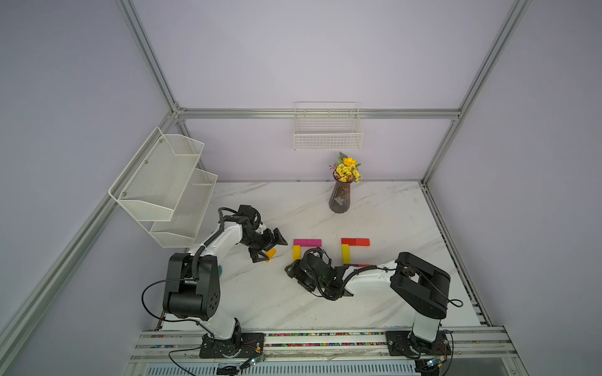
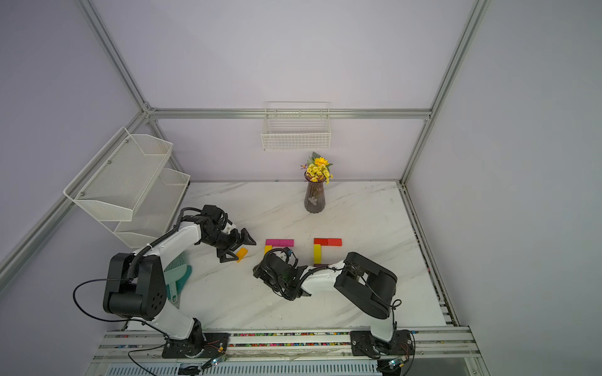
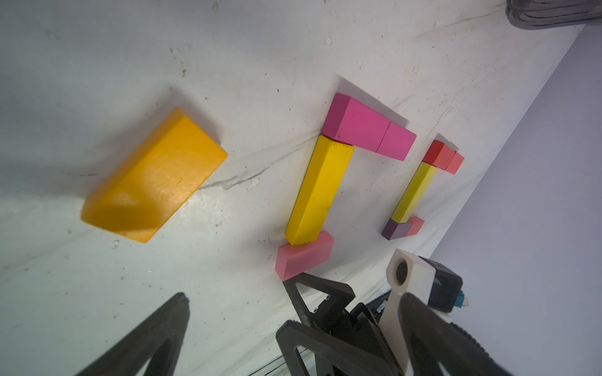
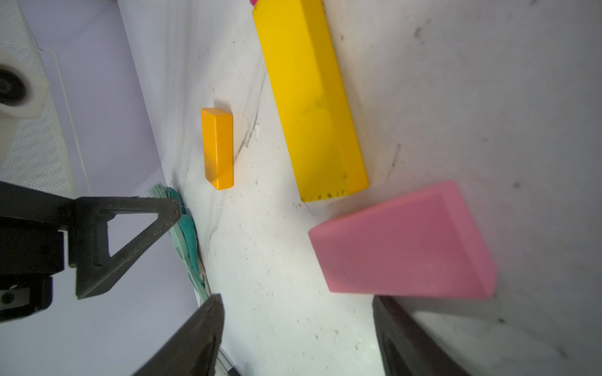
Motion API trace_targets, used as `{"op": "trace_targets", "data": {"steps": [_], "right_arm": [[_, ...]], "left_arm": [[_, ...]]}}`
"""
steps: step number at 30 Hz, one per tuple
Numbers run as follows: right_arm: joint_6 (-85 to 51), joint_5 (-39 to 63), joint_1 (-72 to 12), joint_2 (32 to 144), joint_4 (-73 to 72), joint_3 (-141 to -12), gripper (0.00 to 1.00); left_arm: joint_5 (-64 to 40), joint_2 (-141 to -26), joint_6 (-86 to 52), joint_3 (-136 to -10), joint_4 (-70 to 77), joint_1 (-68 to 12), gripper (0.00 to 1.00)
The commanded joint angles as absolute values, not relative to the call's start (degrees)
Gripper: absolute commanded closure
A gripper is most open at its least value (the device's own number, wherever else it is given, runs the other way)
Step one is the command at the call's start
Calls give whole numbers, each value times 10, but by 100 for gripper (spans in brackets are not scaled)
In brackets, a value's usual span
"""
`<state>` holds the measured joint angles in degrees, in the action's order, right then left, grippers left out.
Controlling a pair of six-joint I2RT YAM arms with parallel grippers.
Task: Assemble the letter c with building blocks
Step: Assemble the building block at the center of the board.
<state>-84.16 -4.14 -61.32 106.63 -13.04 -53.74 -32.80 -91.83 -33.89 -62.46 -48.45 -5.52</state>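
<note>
Right gripper point(image 4: 297, 298) stands with its jaws parted over bare tabletop and grips nothing. One black fingertip point(image 4: 391, 312) sits right at the edge of the pink block point(image 4: 404, 241). That block is a matte, chalky-pink flat slab with crisp edges. It lies skewed at the near end of a long yellow bar point(image 4: 312, 97), whose glossy paint is scuffed with dark specks there. Whether the two touch I cannot tell. Across the bar's far end lie two magenta blocks point(image 3: 368, 127), end to end.

To the right, mid-table, is a second group: two red blocks point(image 1: 355, 242) in a row and a second yellow bar point(image 1: 345, 254) running down from them. At its foot are a purple block point(image 3: 395, 229) and a salmon block point(image 3: 415, 225).

Left of both groups an orange block point(image 3: 154, 177) lies alone, smooth and faintly shiny. It lies beneath the left gripper point(image 1: 274, 250), which hovers wide open and empty.

All rest on a white marble-patterned table point(image 1: 277, 302), finely scratched and speckled. Farther back stands a ribbed dark glass vase point(image 1: 340, 198) of yellow flowers. A white wire basket point(image 1: 327, 136) hangs on the back wall and a white mesh shelf point(image 1: 163, 182) on the left one. A teal brush point(image 2: 177, 280) lies at the table's left edge.
</note>
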Motion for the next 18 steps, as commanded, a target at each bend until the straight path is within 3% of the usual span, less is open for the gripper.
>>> {"op": "trace_targets", "data": {"steps": [1,18], "right_arm": [[-862,-58,-616,1091,-98,-537,25],[-866,-54,-604,1102,-98,-536,25]], "left_arm": [[-333,-900,-345,-626,-477,-50,0],[-334,-912,-345,-635,-476,-50,0]]}}
